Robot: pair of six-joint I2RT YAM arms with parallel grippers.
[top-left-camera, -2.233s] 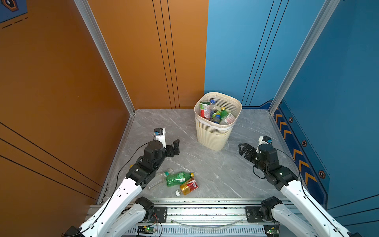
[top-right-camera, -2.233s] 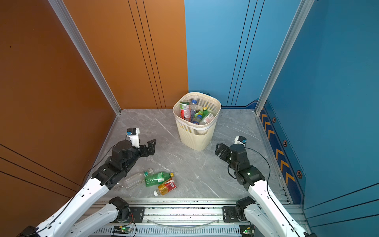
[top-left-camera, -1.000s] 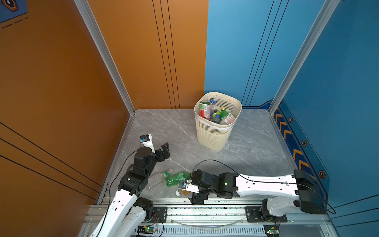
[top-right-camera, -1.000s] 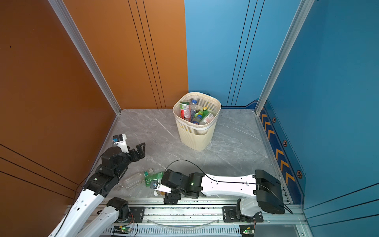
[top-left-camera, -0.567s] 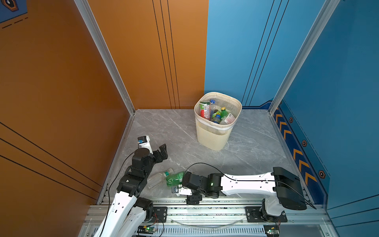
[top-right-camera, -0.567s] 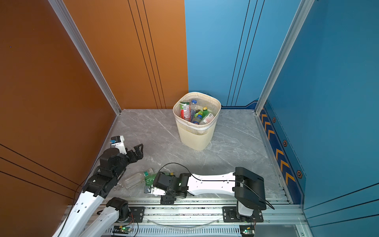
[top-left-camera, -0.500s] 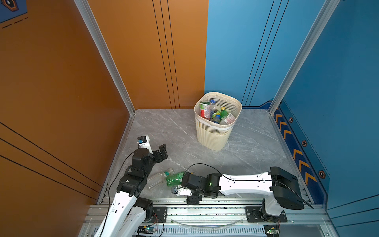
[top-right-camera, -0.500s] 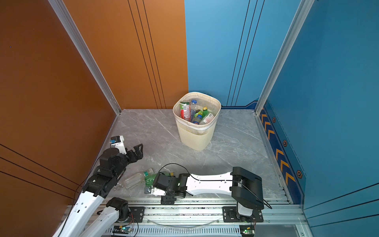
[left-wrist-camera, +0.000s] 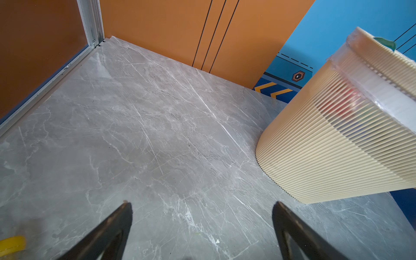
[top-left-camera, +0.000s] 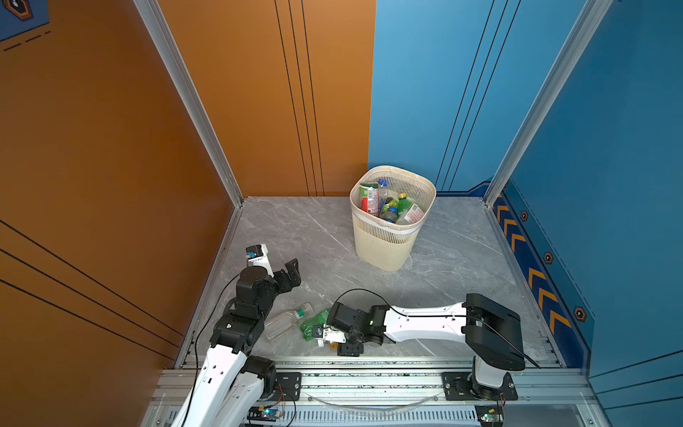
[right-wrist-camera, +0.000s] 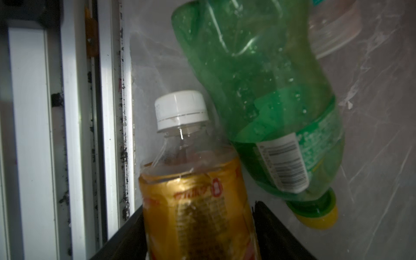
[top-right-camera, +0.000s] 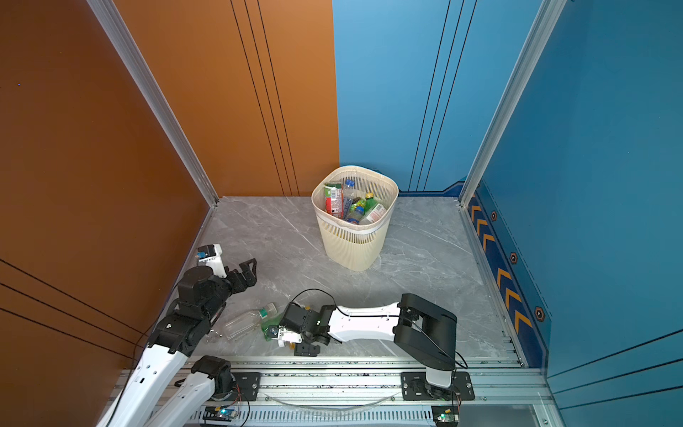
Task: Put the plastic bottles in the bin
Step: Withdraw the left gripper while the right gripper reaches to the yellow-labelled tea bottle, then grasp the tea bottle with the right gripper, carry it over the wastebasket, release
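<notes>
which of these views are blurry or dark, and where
right wrist view: dim, gold-label bottle soft up close, green bottle slightly smeared; left wrist view: bright, floor crisp, bin wall and fingers blurred; both top views: evenly lit and sharp

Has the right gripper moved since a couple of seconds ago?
Yes. The right gripper has swung from right of the bin across to the front rail, left of the bin, around the gold-labelled bottle.
</notes>
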